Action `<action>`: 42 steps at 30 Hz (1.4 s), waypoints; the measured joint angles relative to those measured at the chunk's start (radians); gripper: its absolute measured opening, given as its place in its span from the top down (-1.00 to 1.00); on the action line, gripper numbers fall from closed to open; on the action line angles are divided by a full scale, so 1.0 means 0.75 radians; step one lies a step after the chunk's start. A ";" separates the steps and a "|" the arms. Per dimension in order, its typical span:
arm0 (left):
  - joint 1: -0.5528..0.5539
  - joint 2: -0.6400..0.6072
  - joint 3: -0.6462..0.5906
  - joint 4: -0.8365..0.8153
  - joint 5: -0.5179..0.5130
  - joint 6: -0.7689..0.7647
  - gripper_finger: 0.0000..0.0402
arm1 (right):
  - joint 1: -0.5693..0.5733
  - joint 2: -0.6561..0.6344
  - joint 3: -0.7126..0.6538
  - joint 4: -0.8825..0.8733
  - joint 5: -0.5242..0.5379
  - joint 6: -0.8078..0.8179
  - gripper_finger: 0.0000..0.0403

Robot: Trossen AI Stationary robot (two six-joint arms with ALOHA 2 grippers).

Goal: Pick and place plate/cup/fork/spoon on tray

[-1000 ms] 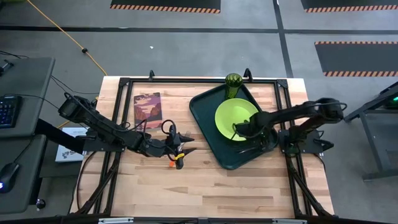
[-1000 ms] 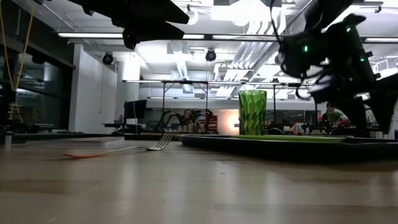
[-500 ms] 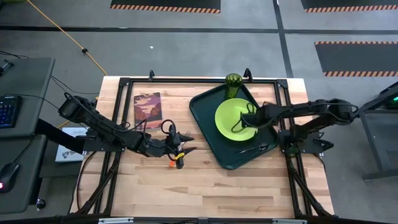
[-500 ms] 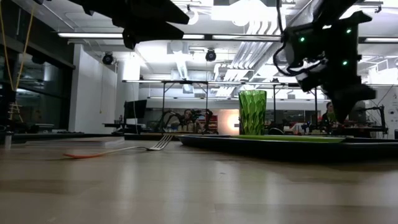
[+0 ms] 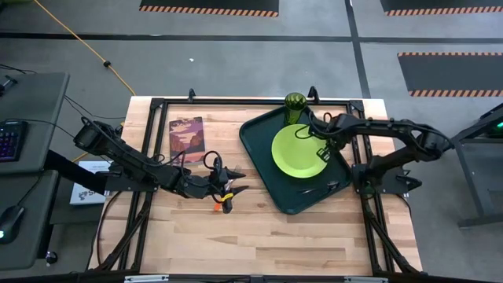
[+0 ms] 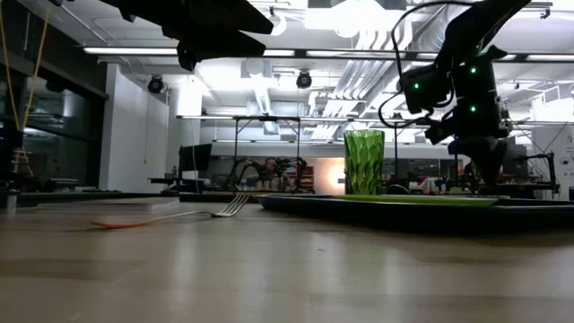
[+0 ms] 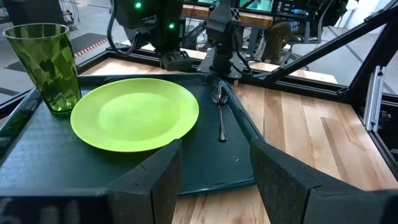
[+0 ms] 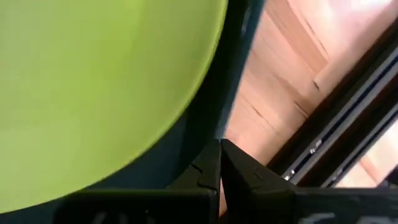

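Three of four tableware items sit on the tray; the fork lies on the table under the left gripper.

The dark-green tray (image 5: 263, 145) sits angled on the wooden table (image 5: 259, 236), within both arms' reach. On it rest the lime-green plate (image 5: 297, 151), the green cup (image 5: 295, 103) at its far corner, and the dark spoon (image 7: 220, 112) beside the plate near the rim. The right gripper (image 5: 334, 145), fingers pressed shut and empty, hangs above the plate's right edge. The left gripper (image 5: 233, 182), fingers spread apart, hovers well above the fork (image 6: 170, 217), which lies flat outside the tray, probably the next pickup.
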 joint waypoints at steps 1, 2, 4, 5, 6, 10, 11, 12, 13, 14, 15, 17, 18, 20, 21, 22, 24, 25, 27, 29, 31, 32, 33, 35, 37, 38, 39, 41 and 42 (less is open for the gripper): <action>0.000 0.000 0.000 0.000 0.000 0.000 0.11 | -0.009 0.009 -0.001 0.006 -0.001 0.000 1.00; 0.000 0.000 0.000 0.000 0.000 0.000 0.11 | -0.015 0.016 -0.001 0.020 -0.001 -0.001 1.00; 0.000 0.000 0.000 0.000 0.000 0.000 0.11 | -0.018 0.036 -0.001 0.052 -0.004 0.000 1.00; 0.000 0.000 0.000 0.000 0.000 0.000 0.11 | -0.018 0.052 -0.001 0.061 -0.005 0.002 1.00; 0.000 0.000 0.000 0.000 0.000 0.000 0.11 | -0.018 0.068 -0.001 0.072 -0.006 0.005 1.00; 0.000 0.000 0.000 0.000 0.000 0.000 0.11 | -0.018 0.133 -0.001 0.113 -0.025 0.006 1.00; 0.000 0.000 0.000 0.000 0.000 0.000 0.11 | -0.018 0.143 -0.001 0.123 -0.023 0.006 1.00; 0.000 0.000 0.000 0.000 0.000 0.000 0.11 | -0.018 0.152 -0.001 0.135 -0.024 0.006 1.00; 0.000 0.000 0.000 -0.001 0.000 0.000 0.11 | -0.018 0.158 -0.001 0.151 -0.024 0.006 1.00; 0.000 0.000 0.000 -0.001 0.000 0.000 0.11 | -0.018 0.160 -0.001 0.164 -0.025 0.005 1.00; 0.000 0.000 0.000 -0.001 0.000 0.000 0.11 | -0.018 0.159 -0.001 0.178 -0.030 0.000 1.00; -0.001 0.000 0.000 -0.002 0.001 0.000 0.11 | -0.018 0.158 -0.001 0.204 -0.046 -0.001 1.00; 0.000 0.000 0.000 -0.003 0.000 0.000 0.11 | -0.018 0.157 -0.001 0.215 -0.057 -0.002 1.00; 0.000 0.000 0.000 -0.005 0.001 0.001 0.11 | -0.018 0.157 -0.001 0.238 -0.063 -0.006 1.00; -0.001 0.000 0.000 -0.007 0.001 0.001 0.11 | -0.018 0.157 -0.001 0.251 -0.065 -0.010 1.00; 0.000 0.000 0.000 -0.008 0.000 0.001 0.11 | -0.018 0.157 -0.001 0.266 -0.068 -0.017 1.00; 0.000 0.000 0.000 -0.009 0.000 0.004 0.11 | -0.018 0.157 -0.001 0.303 -0.080 -0.029 1.00; 0.000 0.000 0.000 -0.009 0.001 0.012 0.11 | -0.018 0.156 0.000 0.314 -0.091 -0.033 1.00; 0.000 0.000 0.000 -0.010 0.001 0.013 0.11 | -0.018 0.157 0.012 0.306 -0.093 -0.046 1.00; 0.000 0.000 0.000 -0.013 0.000 0.013 0.11 | -0.018 0.148 0.032 0.281 -0.076 -0.066 1.00; 0.000 0.000 0.000 -0.015 0.000 0.024 0.11 | -0.018 0.123 0.058 0.243 -0.056 -0.075 1.00; 0.000 0.000 0.000 -0.016 0.001 0.027 0.11 | -0.018 0.103 0.072 0.225 -0.046 -0.075 1.00; 0.000 0.000 0.000 -0.016 0.001 0.032 0.11 | -0.016 0.077 0.087 0.210 -0.039 -0.075 1.00; 0.000 0.000 0.000 -0.021 0.001 0.035 0.11 | -0.015 0.005 0.100 0.209 -0.038 -0.075 1.00; -0.001 -0.006 0.000 -0.055 0.001 0.033 0.11 | -0.007 -0.079 0.101 0.230 -0.059 -0.068 1.00; -0.001 -0.018 0.000 -0.093 0.001 0.022 0.11 | 0.001 -0.127 0.095 0.256 -0.068 -0.064 1.00; -0.002 -0.032 -0.001 -0.129 0.000 -0.004 0.11 | 0.016 -0.177 0.084 0.289 -0.073 -0.057 1.00; -0.002 -0.070 0.000 -0.230 -0.023 -0.101 0.11 | 0.059 -0.279 0.047 0.365 -0.097 -0.028 1.00; -0.002 -0.089 0.000 -0.287 -0.041 -0.162 0.11 | 0.084 -0.324 0.023 0.419 -0.106 -0.017 1.00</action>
